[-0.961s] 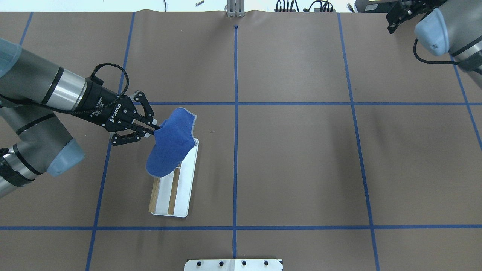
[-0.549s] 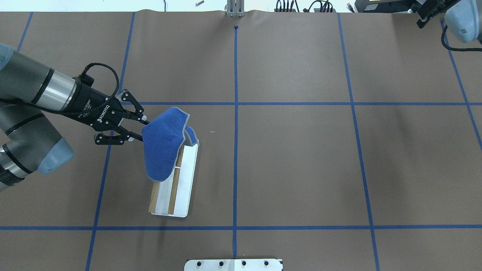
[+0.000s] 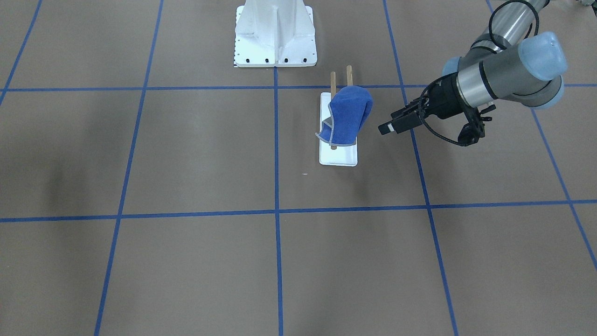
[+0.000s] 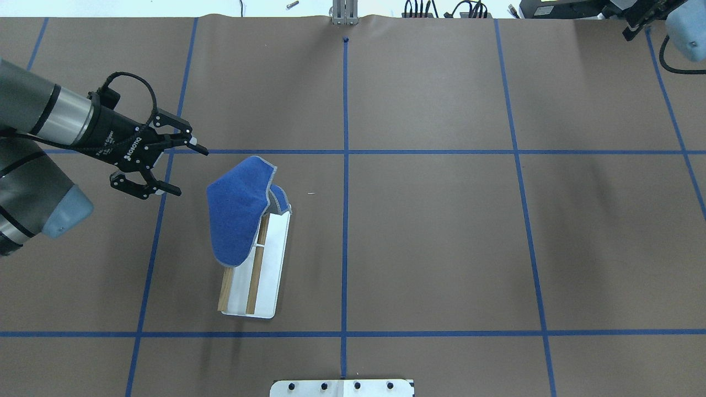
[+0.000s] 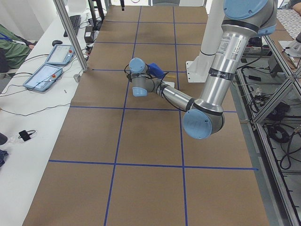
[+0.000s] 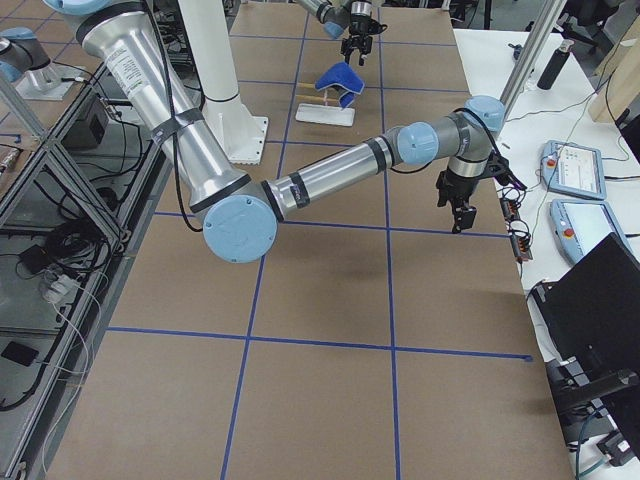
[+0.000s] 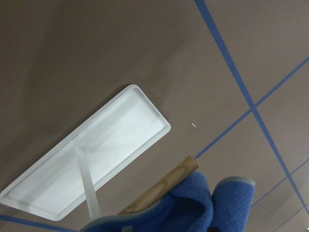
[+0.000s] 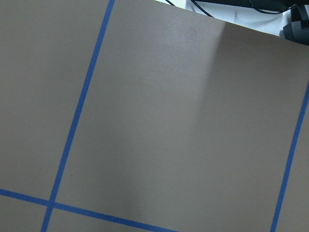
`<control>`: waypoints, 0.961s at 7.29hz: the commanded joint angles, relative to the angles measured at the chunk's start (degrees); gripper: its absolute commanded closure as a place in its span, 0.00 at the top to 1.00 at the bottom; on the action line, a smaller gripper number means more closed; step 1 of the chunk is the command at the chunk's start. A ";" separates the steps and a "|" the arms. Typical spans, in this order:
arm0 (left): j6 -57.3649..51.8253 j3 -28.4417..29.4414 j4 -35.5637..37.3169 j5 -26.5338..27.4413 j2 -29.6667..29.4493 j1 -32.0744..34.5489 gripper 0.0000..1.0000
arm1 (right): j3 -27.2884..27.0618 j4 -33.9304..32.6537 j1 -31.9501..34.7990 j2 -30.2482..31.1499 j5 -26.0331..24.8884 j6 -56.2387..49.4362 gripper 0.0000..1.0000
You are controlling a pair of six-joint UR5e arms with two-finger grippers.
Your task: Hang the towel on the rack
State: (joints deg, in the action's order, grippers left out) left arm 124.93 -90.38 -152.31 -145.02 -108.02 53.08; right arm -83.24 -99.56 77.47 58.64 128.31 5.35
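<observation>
I see left tool (image 4: 191, 172) spread wide, empty, near towel (image 4: 236, 218) but clear of it. Towel draped over rack (image 4: 271, 275), covering rod ends farther from robot, on table (image 4: 441, 248). Right tool (image 6: 458, 222) over far table edge; it's wide open.

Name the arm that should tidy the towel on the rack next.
Left. Its open claw hovers close beside the towel, which sits bunched over one end of the rack. The right arm is off at the table's far corner.
</observation>
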 commanded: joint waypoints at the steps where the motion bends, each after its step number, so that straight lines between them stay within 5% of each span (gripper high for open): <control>1: -8.32 1.43 0.00 0.78 0.18 5.86 0.97 | -0.34 -0.02 2.24 3.74 -0.08 -0.68 1.00; 7: -74.73 1.61 17.47 3.93 7.81 21.95 0.98 | -1.75 0.95 5.41 11.50 -0.08 -5.87 1.00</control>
State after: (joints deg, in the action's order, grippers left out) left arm 62.96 -88.62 -137.78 -143.14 -101.84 71.89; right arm -84.94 -98.72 82.83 69.81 128.30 -0.08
